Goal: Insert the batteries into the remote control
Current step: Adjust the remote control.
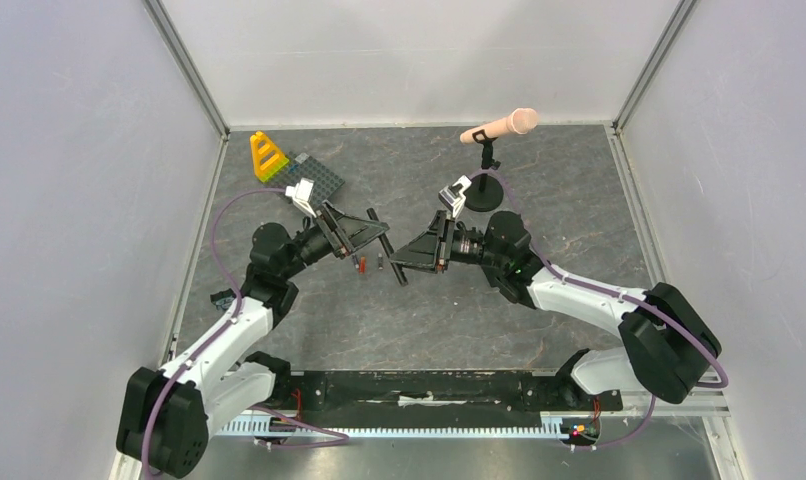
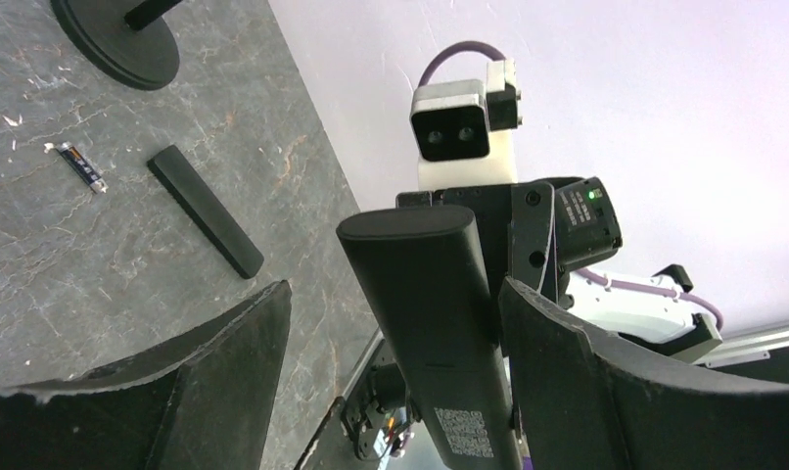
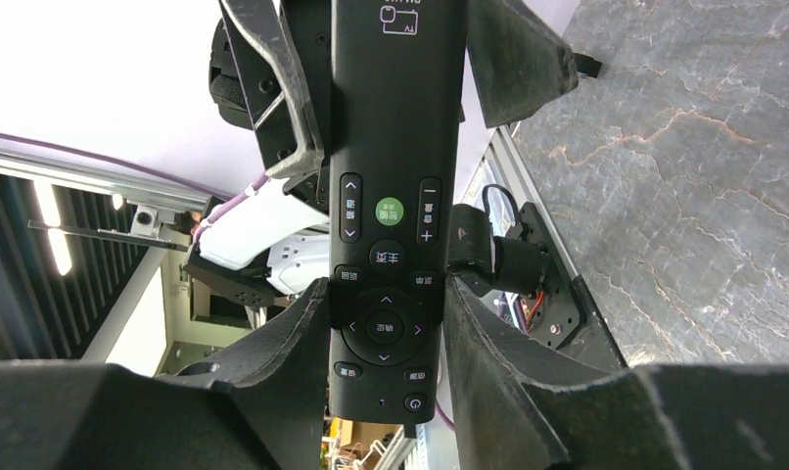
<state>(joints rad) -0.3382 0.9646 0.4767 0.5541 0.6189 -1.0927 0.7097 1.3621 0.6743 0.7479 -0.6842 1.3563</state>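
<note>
The remote control (image 2: 440,323) is running off the left wrist view's bottom edge; overhead, batteries (image 1: 363,263) beside it are looking too small to count.

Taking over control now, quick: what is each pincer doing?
Left pincer: open.
Right pincer: closed on the black buttoned remote.

Dark marbled table (image 1: 539,330): at the back stands a round black stand base (image 1: 491,194), far left a grey studded plate (image 1: 317,178) beside a yellow block (image 1: 268,157). Mid-table lie the batteries (image 1: 359,263), and a flat black strip (image 2: 205,211) rests near one.
</note>
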